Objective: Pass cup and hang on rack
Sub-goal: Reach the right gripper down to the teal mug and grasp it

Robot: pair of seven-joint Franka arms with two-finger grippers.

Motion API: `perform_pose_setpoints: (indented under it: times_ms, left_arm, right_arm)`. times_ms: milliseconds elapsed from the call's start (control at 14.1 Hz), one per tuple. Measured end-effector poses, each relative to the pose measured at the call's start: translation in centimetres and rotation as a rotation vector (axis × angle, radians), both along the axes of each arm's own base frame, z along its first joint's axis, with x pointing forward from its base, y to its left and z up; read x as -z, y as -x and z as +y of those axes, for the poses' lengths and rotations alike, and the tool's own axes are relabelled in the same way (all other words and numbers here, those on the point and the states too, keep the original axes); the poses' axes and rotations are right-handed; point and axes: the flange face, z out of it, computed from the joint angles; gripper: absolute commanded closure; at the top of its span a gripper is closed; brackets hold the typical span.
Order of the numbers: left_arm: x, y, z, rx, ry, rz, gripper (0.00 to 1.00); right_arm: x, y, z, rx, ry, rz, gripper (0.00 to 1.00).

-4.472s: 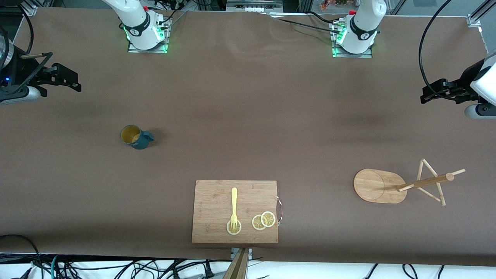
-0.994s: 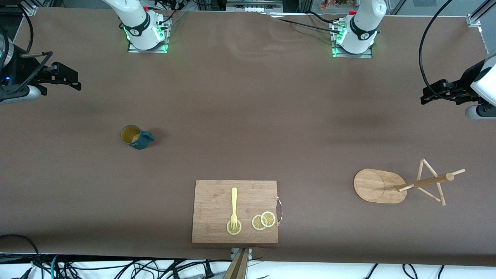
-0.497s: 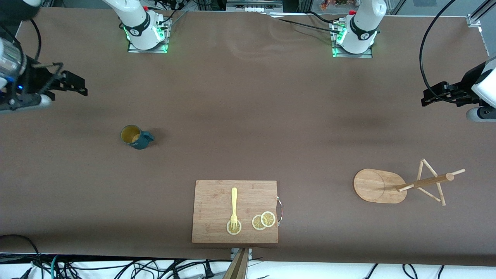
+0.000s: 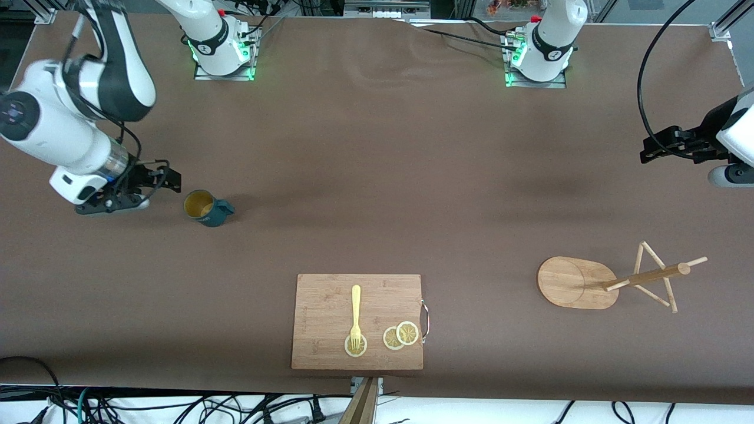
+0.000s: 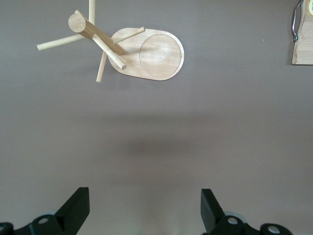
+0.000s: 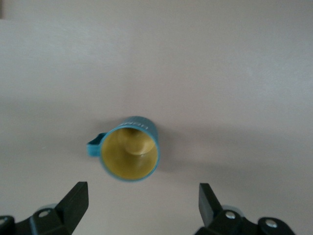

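The dark teal cup (image 4: 206, 208) with a yellow inside stands upright on the brown table toward the right arm's end, its handle pointing toward the table's middle. My right gripper (image 4: 158, 184) is open and empty, well above the table beside the cup and apart from it. In the right wrist view the cup (image 6: 129, 153) sits just ahead of the open gripper (image 6: 142, 193). The wooden rack (image 4: 574, 282) stands toward the left arm's end. My left gripper (image 4: 651, 148) is open and empty, up over the table's edge at that end. The left wrist view shows the rack (image 5: 151, 54) ahead of the open gripper (image 5: 145, 196).
A wooden cutting board (image 4: 357, 294) lies near the front edge at mid-table, with a yellow fork (image 4: 355, 315) and lemon slices (image 4: 400, 335) on it. Its handle corner shows in the left wrist view (image 5: 303, 44). The arm bases (image 4: 221, 53) stand along the top.
My right arm has come nearly straight down, still well above the table, gripper still open. The left arm has hardly moved. The cup and rack have not moved.
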Motion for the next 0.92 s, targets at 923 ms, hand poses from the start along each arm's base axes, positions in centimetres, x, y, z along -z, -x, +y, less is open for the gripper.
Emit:
perform_pose_setpoints:
  times_ms: [923]
  left_arm:
    - [0.0, 0.0, 0.2, -0.003, 0.0, 0.001, 0.0]
  right_arm:
    - [10.2, -0.7, -1.8, -0.004, 0.019, 0.067, 0.21]
